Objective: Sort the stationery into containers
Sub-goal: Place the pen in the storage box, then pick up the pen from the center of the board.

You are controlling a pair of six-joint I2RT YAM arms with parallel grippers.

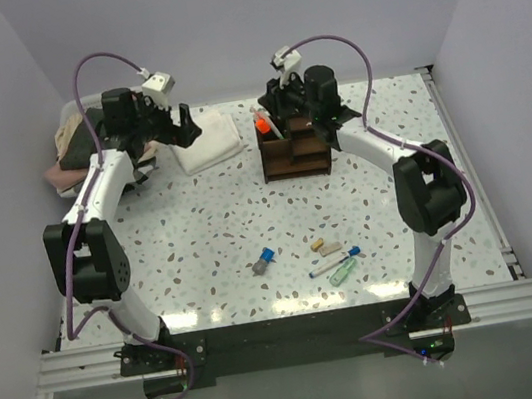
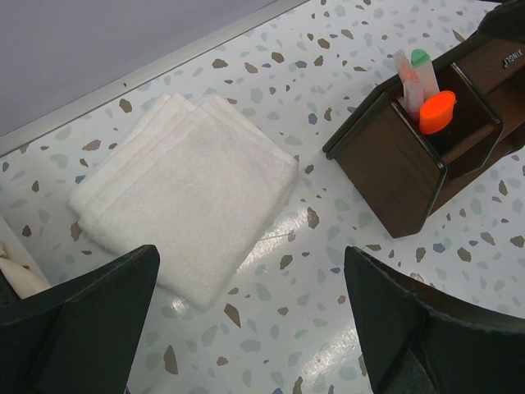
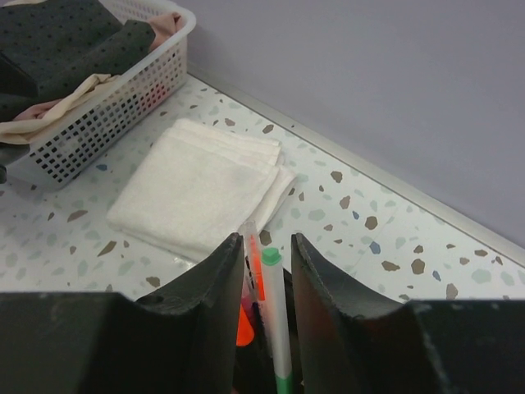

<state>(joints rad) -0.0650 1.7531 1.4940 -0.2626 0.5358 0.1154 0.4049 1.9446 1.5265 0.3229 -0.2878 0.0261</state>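
Both outstretched | right tool [image 1: 276, 115] over organiser [image 1: 297, 157] | left tool [image 1: 186, 128] near cloth [image 1: 210, 140]

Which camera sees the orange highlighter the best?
The left wrist view: the orange highlighter stands clear in the brown organiser. The top view shows it tiny; the right wrist view shows only a sliver between the fingers of the right gripper.

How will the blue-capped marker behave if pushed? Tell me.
The marker looks short and round, so it would probably roll. The table looks glossy, so it may also slide. It is small, likely light.
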